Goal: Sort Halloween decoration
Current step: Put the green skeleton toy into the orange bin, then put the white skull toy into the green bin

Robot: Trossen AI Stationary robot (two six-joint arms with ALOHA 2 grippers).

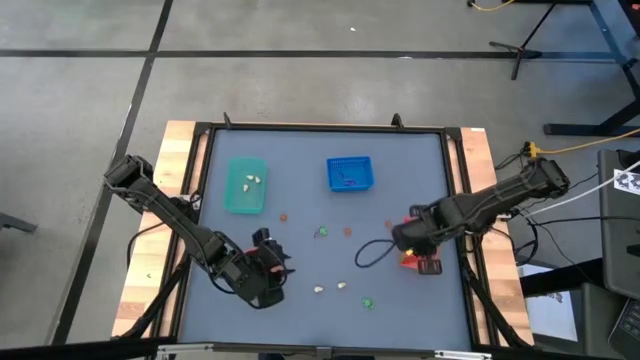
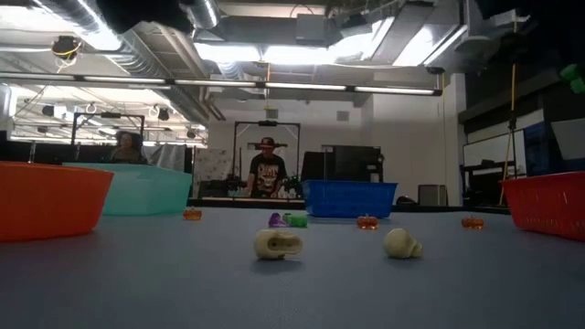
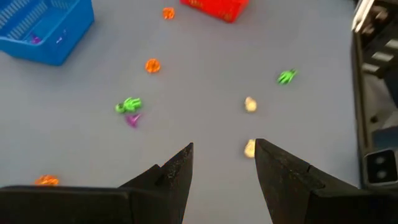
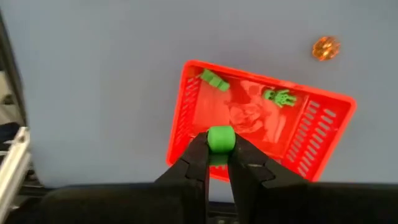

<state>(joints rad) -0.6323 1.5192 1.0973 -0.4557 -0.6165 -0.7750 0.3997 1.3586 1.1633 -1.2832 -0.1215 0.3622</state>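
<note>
Right gripper (image 4: pixel 217 163) is clamping a green trinket (image 4: pixel 220 138) over the red tray (image 4: pixel 323 127) (two more green pieces (image 4: pixel 277 97) lying inside). Left gripper (image 3: pixel 224 163) is hovering with fingers apart near a cream trinket (image 3: pixel 249 148). Other orange, green and purple pieces are sitting scattered on the table (image 1: pixel 300 225).

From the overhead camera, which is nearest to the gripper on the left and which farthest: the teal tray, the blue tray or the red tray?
Measured from the left gripper, near the table's front:
1. Teal tray, just behind it on the left side.
2. Blue tray, farther back, near the middle.
3. Red tray, across the table under the right gripper.
</note>
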